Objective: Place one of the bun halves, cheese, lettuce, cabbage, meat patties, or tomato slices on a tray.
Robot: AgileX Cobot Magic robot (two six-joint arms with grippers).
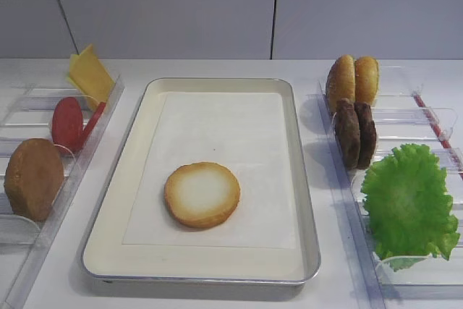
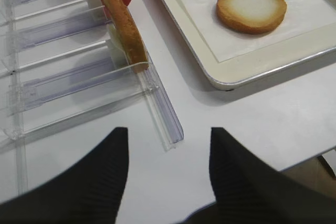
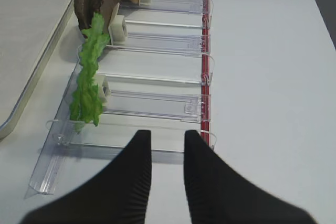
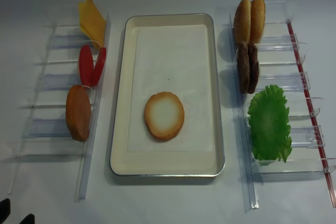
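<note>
A round bun half [image 1: 202, 194] lies cut face up on the paper liner of the tray [image 1: 108, 247], free of both grippers. My left gripper [image 2: 169, 132] hangs open over bare table near the front end of the left rack, holding nothing. My right gripper [image 3: 167, 135] hovers by the front end of the right rack with a narrow empty gap between its fingers. Cheese [image 1: 90, 74] and tomato slices [image 1: 67, 122] stand in the left rack. The meat patties [image 1: 354, 133] and lettuce [image 1: 409, 204] are in the right rack. No cabbage is in view.
A brown flat bun [image 1: 33, 179] stands on edge in the left clear rack [image 2: 163, 114]. Two shiny golden buns [image 1: 352, 79] stand at the back of the right clear rack [image 3: 131, 153], which has a red strip along its outer side.
</note>
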